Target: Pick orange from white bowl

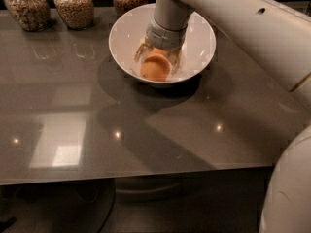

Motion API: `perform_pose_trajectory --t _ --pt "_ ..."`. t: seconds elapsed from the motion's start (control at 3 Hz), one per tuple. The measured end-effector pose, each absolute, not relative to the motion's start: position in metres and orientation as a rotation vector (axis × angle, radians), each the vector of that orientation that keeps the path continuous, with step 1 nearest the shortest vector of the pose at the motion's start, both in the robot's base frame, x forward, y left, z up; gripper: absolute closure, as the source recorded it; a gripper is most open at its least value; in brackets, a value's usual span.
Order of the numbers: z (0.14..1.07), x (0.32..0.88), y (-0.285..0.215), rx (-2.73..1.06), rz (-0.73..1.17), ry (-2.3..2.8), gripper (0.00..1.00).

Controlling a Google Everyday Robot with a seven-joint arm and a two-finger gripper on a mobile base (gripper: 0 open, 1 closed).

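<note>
The white bowl [119, 38] stands on the grey table at the back centre. The orange [154, 67] lies inside it, toward the front. My gripper [158, 57] reaches down into the bowl from above. Its fingers [141, 49] sit on the left and right sides of the orange, not yet closed on it. The gripper is open around the orange, which still rests low in the bowl. The wrist hides the top of the orange and the bowl's middle.
Three glass jars of grain [74, 5] stand in a row at the table's back left edge. My white arm [252, 28] crosses the upper right. The table's front edge [136, 176] runs along the bottom, with the base of the robot at right.
</note>
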State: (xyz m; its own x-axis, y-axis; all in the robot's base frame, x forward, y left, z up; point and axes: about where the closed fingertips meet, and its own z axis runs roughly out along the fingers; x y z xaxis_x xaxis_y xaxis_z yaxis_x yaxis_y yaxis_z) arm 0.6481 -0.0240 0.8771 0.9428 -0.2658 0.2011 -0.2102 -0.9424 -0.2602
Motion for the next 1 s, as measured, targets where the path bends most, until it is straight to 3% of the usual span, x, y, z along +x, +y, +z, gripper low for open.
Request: perform_pose_trajectory --t 1.0 --pt "0.859 0.659 -0.027 -2.893 -0.371 0.348 0.34"
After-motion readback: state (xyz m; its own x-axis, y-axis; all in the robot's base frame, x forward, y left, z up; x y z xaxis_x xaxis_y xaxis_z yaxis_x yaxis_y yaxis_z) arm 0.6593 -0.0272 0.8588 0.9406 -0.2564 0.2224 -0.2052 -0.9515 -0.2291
